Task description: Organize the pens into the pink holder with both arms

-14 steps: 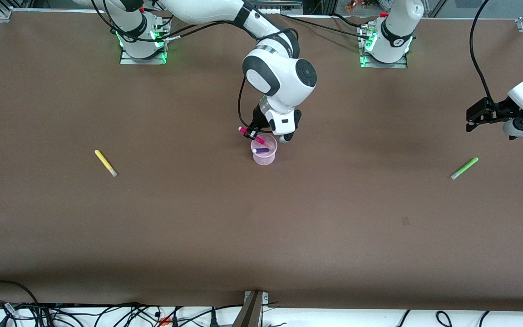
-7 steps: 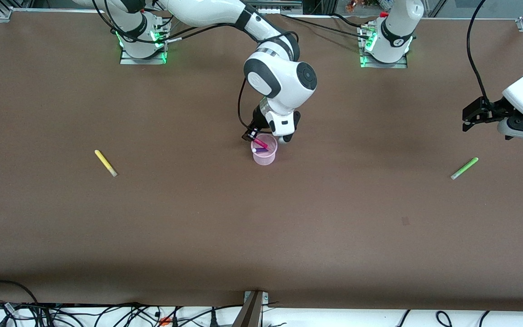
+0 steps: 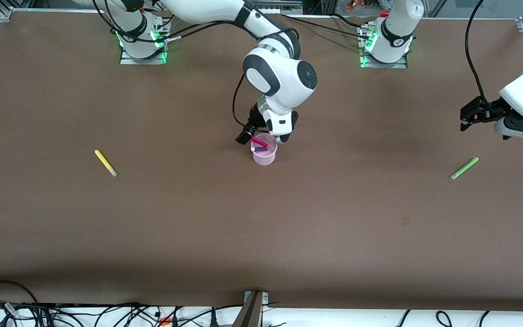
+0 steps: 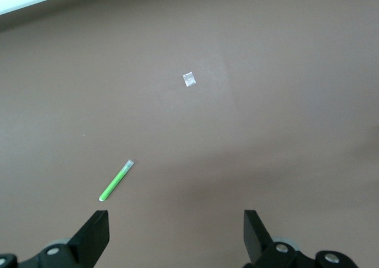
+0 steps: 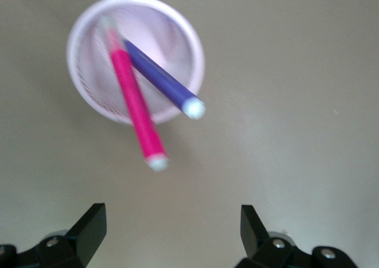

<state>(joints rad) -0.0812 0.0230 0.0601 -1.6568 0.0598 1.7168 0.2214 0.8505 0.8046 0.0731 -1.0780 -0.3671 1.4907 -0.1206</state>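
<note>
Two pens (image 5: 139, 96) in holder (image 5: 83, 84)

In the front view the right arm's wrist hides part of the pink holder's (image 3: 264, 155) rim. The magenta pen (image 5: 135, 107) inside the holder looks motion-blurred.

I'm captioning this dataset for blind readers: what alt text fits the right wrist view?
Seen from above, a pink holder contains a magenta-pink pen and a dark purple pen, both leaning out over its rim. The open right gripper hangs above the brown table beside the holder, holding nothing.
</note>
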